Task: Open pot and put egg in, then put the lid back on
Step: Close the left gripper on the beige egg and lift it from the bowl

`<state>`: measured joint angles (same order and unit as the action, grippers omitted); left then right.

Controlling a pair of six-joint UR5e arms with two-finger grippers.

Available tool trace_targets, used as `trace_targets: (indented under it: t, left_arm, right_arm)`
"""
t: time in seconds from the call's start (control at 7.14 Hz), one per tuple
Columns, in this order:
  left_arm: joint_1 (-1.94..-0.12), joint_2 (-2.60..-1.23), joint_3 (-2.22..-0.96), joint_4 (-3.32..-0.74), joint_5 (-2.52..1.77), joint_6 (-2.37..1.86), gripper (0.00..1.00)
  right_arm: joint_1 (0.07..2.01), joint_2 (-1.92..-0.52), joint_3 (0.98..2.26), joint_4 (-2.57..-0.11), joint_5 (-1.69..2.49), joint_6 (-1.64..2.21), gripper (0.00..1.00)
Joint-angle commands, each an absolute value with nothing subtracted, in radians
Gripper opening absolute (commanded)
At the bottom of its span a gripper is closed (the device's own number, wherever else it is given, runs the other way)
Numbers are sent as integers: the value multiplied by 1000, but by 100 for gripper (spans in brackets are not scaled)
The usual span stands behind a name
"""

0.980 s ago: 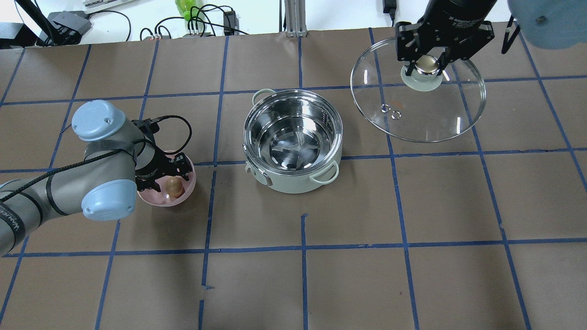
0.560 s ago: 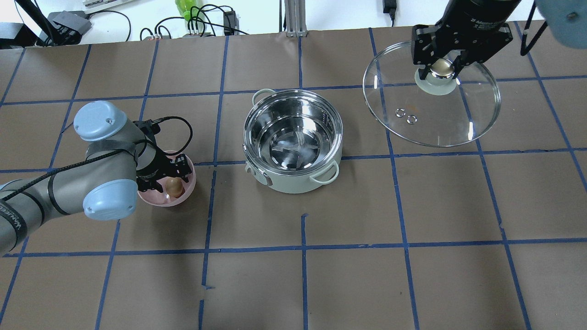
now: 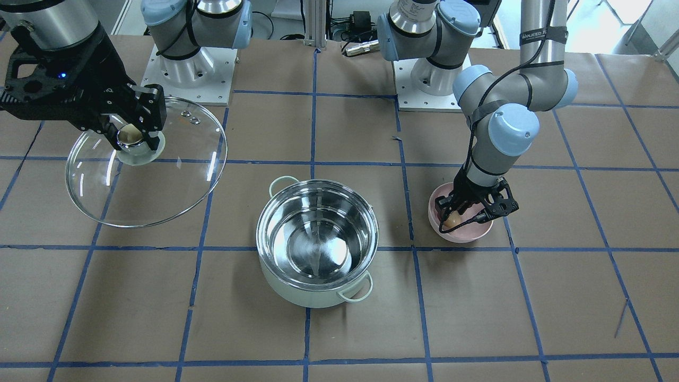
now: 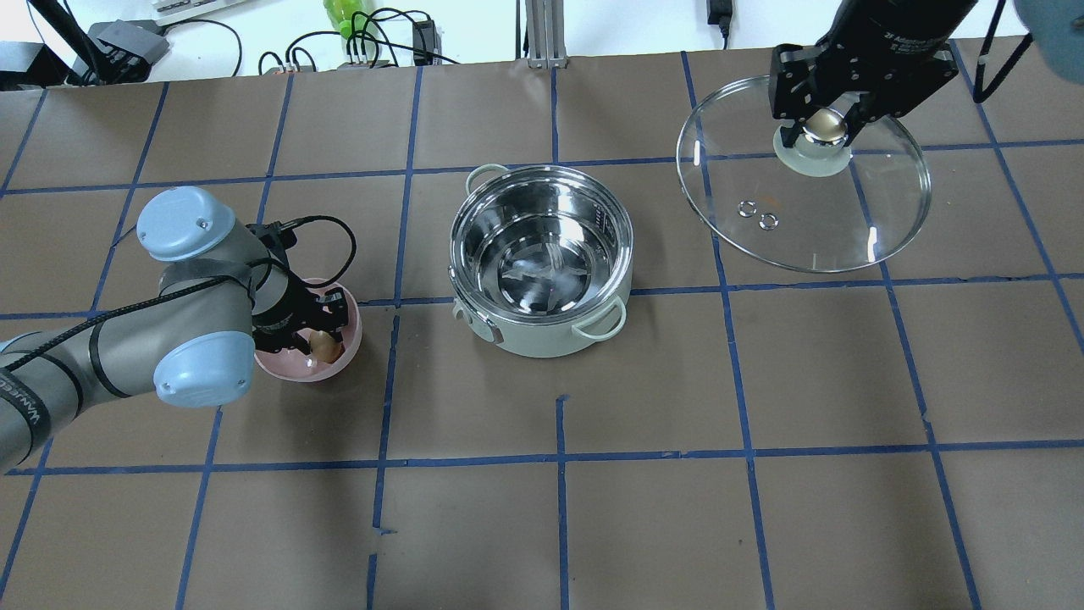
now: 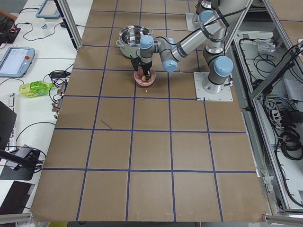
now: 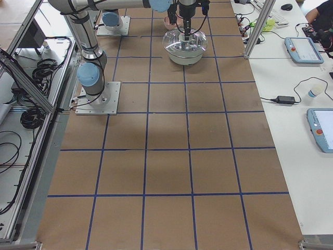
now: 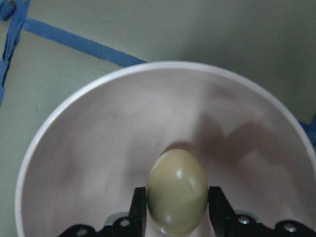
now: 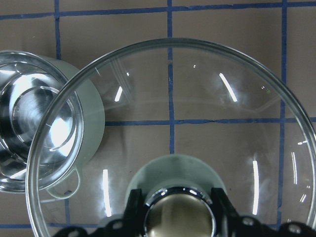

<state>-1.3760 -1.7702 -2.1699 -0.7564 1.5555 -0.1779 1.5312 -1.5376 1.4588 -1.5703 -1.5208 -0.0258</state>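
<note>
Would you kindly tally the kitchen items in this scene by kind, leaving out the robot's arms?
pot: 1
glass lid: 1
pink bowl: 1
egg: 1
Total: 4

left arm (image 4: 127, 356) bent low, wrist pointing down, jaws pinched in, right arm (image 3: 48, 21) raised, jaws clamped

Place: we see a robot lab.
Table (image 4: 644, 525): we see it all brown, crossed by blue tape (image 4: 644, 456).
Around it: we see wires (image 4: 373, 38), touch screens (image 6: 303, 49) and metal posts (image 6: 258, 26).
</note>
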Motion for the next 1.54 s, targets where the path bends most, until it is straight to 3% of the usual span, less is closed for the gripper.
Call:
trace_targets:
  t: [0.0,0.56,1.12,1.4]
  left_arm:
    - [-1376,-1770,-2169,-756,1555,-178,43]
    - [-1376,-1770,-2164,-756,1557,-175,43]
    - [-1385,-1744,-2094,-785,1566,-173,33]
    - [-1394,-1730,-2076,-813,1559,-173,33]
  right_arm:
    - [1531,-1539,1459,-1569,-1522,-26,5]
    - [1531,-1540,1457,-1563,-1528,-26,5]
    - [1531,-1540,1456,-1563,-1532,-25,5]
    - [1531,-1540,1456,-1563,-1532,-25,4]
